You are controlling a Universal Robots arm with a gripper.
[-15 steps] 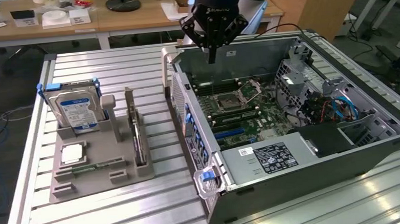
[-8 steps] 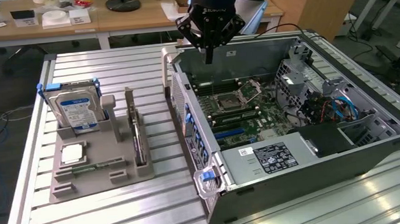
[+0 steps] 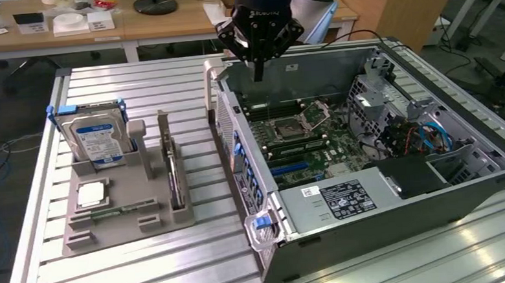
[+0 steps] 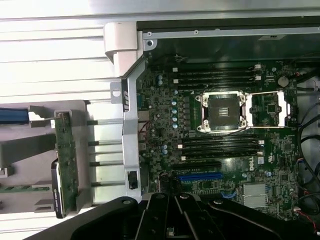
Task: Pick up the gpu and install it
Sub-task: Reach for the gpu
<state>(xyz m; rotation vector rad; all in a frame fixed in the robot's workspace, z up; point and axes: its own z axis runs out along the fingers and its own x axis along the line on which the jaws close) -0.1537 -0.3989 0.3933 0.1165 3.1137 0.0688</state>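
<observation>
Gpu (image 3: 174, 178) (image 4: 65, 162) stood on its long edge in a slot of the grey holder tray (image 3: 119, 236), on the exterior view's left and well apart from me; I judged it was kept upright like that so its top edge offered itself to a grasp from above. My gripper (image 3: 257, 75) (image 4: 175, 212) hung over the rear rim of the computer case (image 3: 412, 211) with its fingers pressed together and nothing between them, pointing straight down. The case lay on its side on the slatted metal table (image 3: 155, 270) with the side panel off, which I took to be so the motherboard (image 3: 304, 135) (image 4: 165, 110) faced upward and a card could go in from overhead. Counting what was laid out: one such card, one hard drive (image 3: 96, 137) standing upright in the tray behind it, one processor chip (image 3: 91, 195) lying flat, and what looked like one memory stick (image 3: 113, 212) lying in the tray beside that, though it was too slight to be sure. On the board I made out one open processor socket (image 4: 222, 112) and one blue expansion slot (image 4: 200, 176) near my fingers
</observation>
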